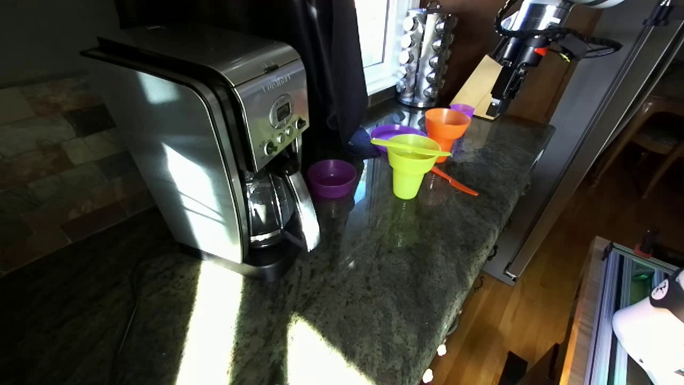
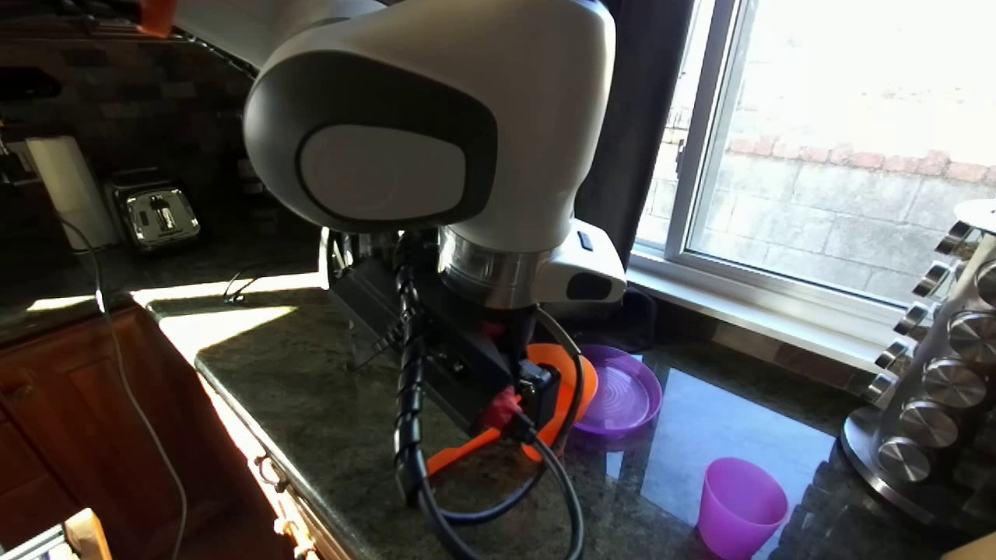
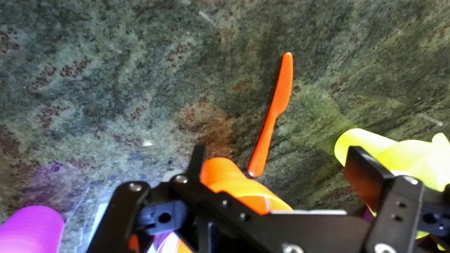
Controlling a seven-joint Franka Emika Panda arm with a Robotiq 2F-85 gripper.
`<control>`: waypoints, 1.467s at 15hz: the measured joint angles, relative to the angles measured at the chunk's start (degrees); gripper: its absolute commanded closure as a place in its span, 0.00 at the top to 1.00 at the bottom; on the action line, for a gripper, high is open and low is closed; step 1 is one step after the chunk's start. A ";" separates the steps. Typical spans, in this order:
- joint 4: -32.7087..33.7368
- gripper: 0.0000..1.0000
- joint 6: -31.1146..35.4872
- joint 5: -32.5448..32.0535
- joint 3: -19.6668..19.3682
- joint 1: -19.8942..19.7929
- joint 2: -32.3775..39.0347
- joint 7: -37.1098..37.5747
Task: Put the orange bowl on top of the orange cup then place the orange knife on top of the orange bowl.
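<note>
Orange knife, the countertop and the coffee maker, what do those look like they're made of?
The orange knife: probably moulded plastic, smooth, one even colour without grain.
The countertop: likely polished stone, from its mottled pattern and clear reflections, though an imitation could look similar.
The coffee maker: apparently stainless steel or metallic-finish plastic, silvery grey with bright glare.

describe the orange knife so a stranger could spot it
From the coffee maker, follow the dark counter to the yellow-green cup. The orange knife lies flat on the stone beside that cup, unlike the yellow-green utensil perched above it.
</note>
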 measured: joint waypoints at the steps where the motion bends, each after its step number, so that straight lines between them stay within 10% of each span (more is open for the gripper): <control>1: 0.11 1.00 0.00 0.00 -0.16 0.01 0.15 0.00; 22: -11.52 1.00 20.29 -4.17 3.73 4.97 0.66 21.93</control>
